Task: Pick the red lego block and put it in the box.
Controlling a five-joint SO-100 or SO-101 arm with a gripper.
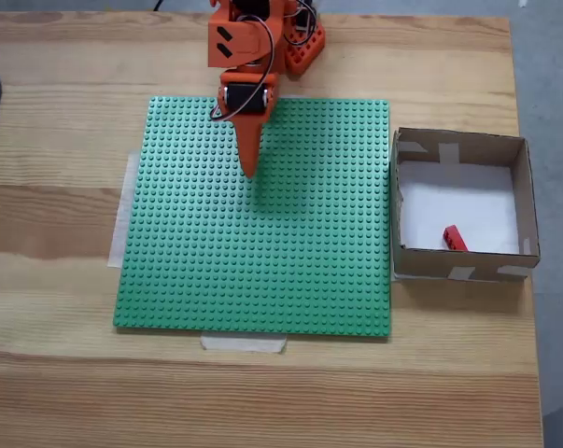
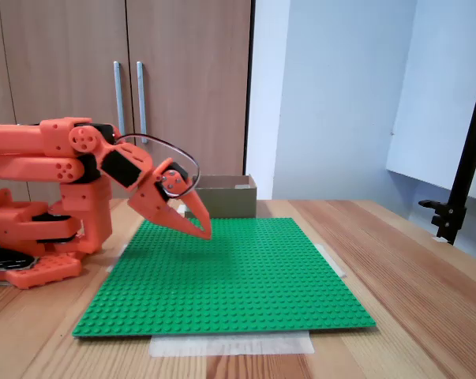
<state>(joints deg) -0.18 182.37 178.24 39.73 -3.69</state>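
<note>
The arm folds low over the green baseplate (image 1: 262, 233), gripper (image 2: 204, 231) clenched and empty; a fixed view shows the red lego block (image 1: 455, 239) inside the box (image 1: 524, 191).

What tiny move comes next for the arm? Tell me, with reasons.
Probably none beyond folding the arm back to rest: the small red lego block already lies on the white floor of the brown cardboard box, and the orange pincer hangs closed and empty over the green studded baseplate.
</note>
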